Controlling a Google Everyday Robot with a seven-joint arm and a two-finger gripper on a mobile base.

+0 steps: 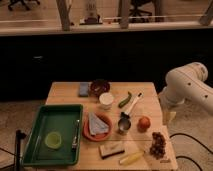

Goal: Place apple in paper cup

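In the camera view the wooden counter [65,92] carries everything; the apple [144,123] sits on bare wood near the right edge, just beside a shiny metal cup [124,123] and back from a dark grape cluster [158,144]; the paper cup [106,100] stands upright toward the middle, well apart from the apple, between a maroon bowl [99,86] behind it and an orange plate [96,126] in front of it; its inside looks pale, and nothing shows in it. The white arm comes in from the right, and the hand [168,114] hangs at the counter's right edge, near the apple but apart from it; whether it is released or clenched I cannot tell. A green tray [52,134] fills the left side; a banana [131,158] lies at the front. By my reading, none of the task is done yet; the apple has to be grasped, lifted, carried past the metal cup and set into the paper cup.
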